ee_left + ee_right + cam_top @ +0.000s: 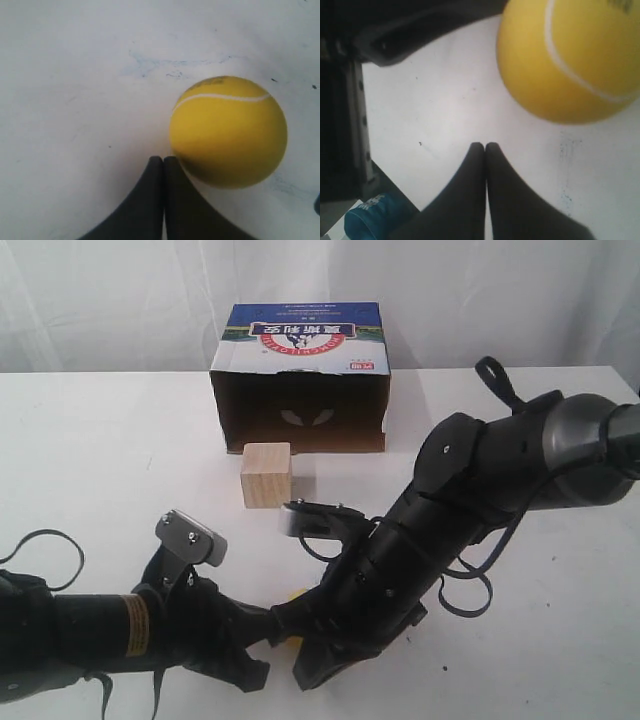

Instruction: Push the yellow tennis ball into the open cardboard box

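Observation:
The yellow tennis ball [228,131] lies on the white table, near its front edge. In the exterior view only a yellow sliver of the ball [295,594] shows between the two arms. My left gripper [163,159] is shut, and one fingertip rests against the ball's side. The right gripper [485,146] is also shut and empty, a short way from the ball [575,60]. The open cardboard box [300,390], brown with a blue printed top, stands at the back centre with its dark opening facing the arms.
A pale wooden cube [266,475] stands just in front of the box opening, between box and ball. Both black arms cross low over the table's front. A blue object [367,220] shows below the table edge.

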`<state>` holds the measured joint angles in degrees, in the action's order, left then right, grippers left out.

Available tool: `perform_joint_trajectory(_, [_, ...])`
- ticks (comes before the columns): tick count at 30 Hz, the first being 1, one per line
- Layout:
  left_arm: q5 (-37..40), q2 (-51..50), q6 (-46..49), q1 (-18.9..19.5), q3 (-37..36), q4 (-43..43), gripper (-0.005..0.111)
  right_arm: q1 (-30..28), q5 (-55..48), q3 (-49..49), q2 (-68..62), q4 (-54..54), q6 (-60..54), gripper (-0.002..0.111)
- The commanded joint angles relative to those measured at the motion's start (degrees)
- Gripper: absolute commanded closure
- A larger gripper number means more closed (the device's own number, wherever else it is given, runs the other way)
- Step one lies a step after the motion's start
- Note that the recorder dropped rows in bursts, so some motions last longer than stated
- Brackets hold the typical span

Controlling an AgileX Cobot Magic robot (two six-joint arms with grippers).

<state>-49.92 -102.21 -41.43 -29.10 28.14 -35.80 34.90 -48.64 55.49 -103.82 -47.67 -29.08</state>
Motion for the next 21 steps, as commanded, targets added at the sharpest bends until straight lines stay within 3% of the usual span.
perform_joint_trajectory(1, [0.4,-1.9,1.0,-1.0,0.0,1.8,0.107,0.0,1.4,-0.2,-0.6,0.2,-0.7,0.108])
perform_joint_trajectory(13, [0.1,-2.1,1.8,-1.0,0.0,3.1,0.107,0.0,4.3,-0.2,-0.6,13.0,5.3,0.108])
perform_joint_trajectory(21, [-1.1,-2.2,1.8,-1.0,0.0,3.1,0.107,0.0,8.3,-0.2,-0.6,13.2,6.4,0.108])
